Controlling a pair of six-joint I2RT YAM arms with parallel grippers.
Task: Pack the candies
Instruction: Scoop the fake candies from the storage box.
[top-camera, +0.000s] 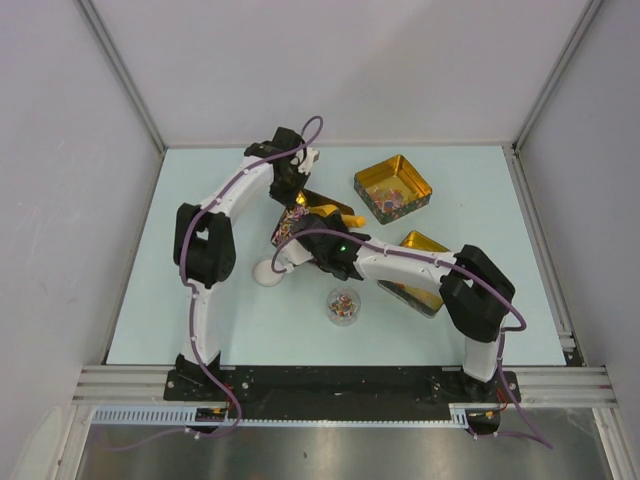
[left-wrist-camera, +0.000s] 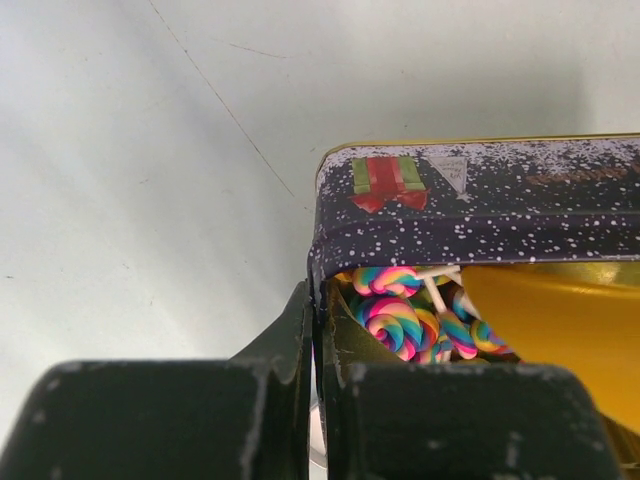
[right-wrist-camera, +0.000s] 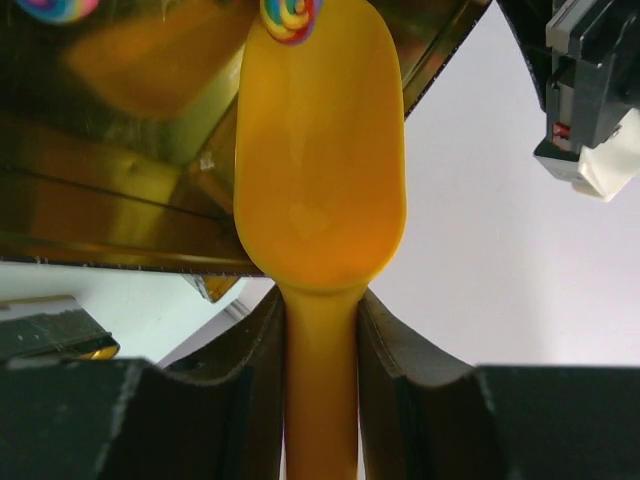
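Both arms worked at one tipped tin (left-wrist-camera: 480, 190) of candies (left-wrist-camera: 405, 315).

The left gripper (left-wrist-camera: 318, 340) was clamped on the side wall of the dark, snow-speckled tin, one finger outside and one inside, holding it tilted. The candies, rainbow swirls, lay heaped in the tin's corner just beside those fingers. The right gripper (right-wrist-camera: 320, 320) was closed tight on the handle of an orange scoop (right-wrist-camera: 320, 170), whose bowl reached over the tin's gold inside with a single candy at its tip. More candies sat in a second open tin (top-camera: 393, 187) further back on the table (top-camera: 480, 330) and in a small clear cup (top-camera: 343, 305) nearer the arms' bases.
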